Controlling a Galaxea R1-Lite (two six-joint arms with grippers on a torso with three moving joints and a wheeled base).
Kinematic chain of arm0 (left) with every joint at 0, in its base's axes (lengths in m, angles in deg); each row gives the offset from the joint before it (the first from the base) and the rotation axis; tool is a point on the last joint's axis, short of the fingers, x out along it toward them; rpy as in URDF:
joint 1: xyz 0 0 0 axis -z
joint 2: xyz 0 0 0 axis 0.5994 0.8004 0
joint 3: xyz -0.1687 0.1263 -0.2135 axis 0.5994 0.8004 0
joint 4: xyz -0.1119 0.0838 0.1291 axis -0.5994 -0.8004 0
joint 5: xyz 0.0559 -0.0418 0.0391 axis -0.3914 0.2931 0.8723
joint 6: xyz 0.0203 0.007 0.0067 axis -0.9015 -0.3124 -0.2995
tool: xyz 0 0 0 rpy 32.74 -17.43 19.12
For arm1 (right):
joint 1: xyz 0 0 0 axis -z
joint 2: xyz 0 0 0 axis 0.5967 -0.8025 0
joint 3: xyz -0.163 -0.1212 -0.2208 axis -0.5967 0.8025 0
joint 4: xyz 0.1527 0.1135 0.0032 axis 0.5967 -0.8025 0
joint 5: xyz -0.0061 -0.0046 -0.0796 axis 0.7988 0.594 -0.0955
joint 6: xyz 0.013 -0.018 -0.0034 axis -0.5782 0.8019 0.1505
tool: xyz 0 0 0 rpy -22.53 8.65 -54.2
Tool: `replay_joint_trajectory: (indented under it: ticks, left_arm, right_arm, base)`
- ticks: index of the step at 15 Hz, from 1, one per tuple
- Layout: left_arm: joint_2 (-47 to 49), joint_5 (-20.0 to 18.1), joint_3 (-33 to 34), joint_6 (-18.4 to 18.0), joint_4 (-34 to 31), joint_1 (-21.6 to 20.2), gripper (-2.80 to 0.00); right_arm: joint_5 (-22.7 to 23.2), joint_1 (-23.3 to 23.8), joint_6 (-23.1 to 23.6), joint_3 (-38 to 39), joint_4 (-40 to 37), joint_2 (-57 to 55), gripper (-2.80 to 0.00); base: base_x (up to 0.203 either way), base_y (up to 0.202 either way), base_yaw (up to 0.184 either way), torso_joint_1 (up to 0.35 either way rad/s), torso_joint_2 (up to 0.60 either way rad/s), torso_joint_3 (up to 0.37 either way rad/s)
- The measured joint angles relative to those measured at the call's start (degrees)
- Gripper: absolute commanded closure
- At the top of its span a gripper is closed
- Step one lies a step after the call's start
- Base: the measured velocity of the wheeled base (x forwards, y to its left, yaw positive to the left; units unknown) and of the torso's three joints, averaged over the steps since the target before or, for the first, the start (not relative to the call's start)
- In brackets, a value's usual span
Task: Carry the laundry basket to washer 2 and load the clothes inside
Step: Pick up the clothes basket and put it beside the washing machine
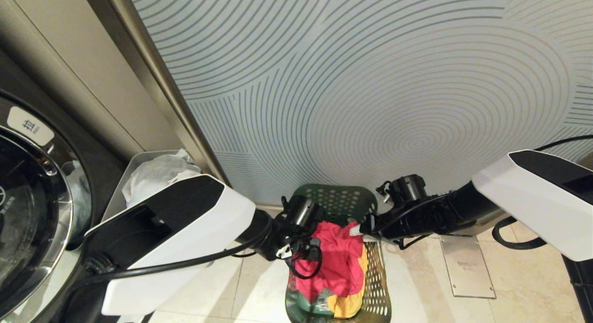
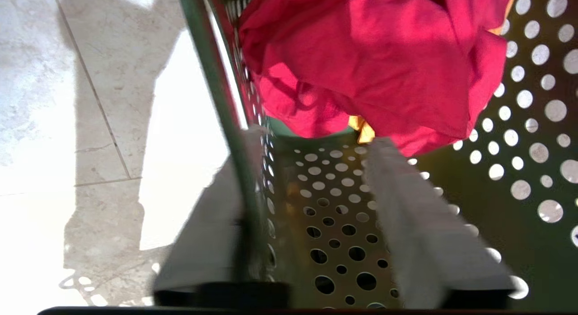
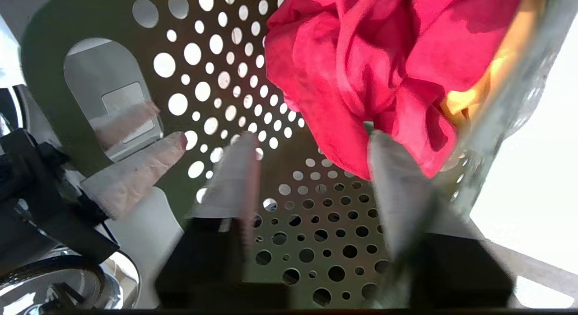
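The dark green perforated laundry basket (image 1: 338, 193) stands on the tile floor against the wall, straight ahead of me. The clothes (image 1: 338, 260) lie inside, a pink-red garment on top of a yellow one (image 1: 348, 305). My left gripper (image 1: 303, 256) is open at the left rim; in its wrist view (image 2: 316, 141) one finger is outside the basket wall (image 2: 334, 224) and one inside. My right gripper (image 1: 359, 232) is open at the right rim (image 3: 311, 138), beside the pink-red garment (image 3: 361, 57). A chrome-ringed washer door (image 1: 32, 212) shows at far left; no numeral shows on it.
A grey bin with a white bag (image 1: 139, 170) stands between the washer and the basket. A patterned wall (image 1: 370, 82) rises right behind the basket. A metal floor plate (image 1: 465, 267) and a black cable (image 1: 509, 239) lie on the right.
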Motion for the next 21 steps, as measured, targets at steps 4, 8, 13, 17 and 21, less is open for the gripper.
replay_joint_trajectory:
  ticks: [4,8,13,17,21]
  left_arm:
    - [-0.24,-1.15,0.02,0.69,-0.29,0.16,0.0]
    - [-1.31,-4.94,-0.24,3.19,-1.87,0.33,0.0]
    - [-5.96,-9.16,0.29,8.25,-5.36,0.63,0.0]
    - [-13.51,-12.36,4.76,10.46,-7.38,1.16,0.0]
    - [-23.5,-16.67,13.75,8.67,-7.7,1.24,0.0]
  right_arm:
    - [-0.11,-0.17,-0.08,0.72,-0.13,0.93,0.0]
    - [0.07,-0.52,-1.32,2.23,0.16,2.71,0.0]
    - [0.22,-1.47,-3.0,5.23,0.09,8.0,0.0]
    - [0.11,-4.47,-5.33,8.66,-0.38,15.47,0.0]
    - [-1.78,-8.77,-8.04,11.07,-4.84,24.6,0.0]
  base:
    - [0.0,0.0,0.0,0.0,0.0,0.0]
    - [0.0,0.0,0.0,0.0,0.0,0.0]
    - [0.0,0.0,0.0,0.0,0.0,0.0]
    - [0.0,0.0,0.0,0.0,0.0,0.0]
    - [0.0,0.0,0.0,0.0,0.0,0.0]
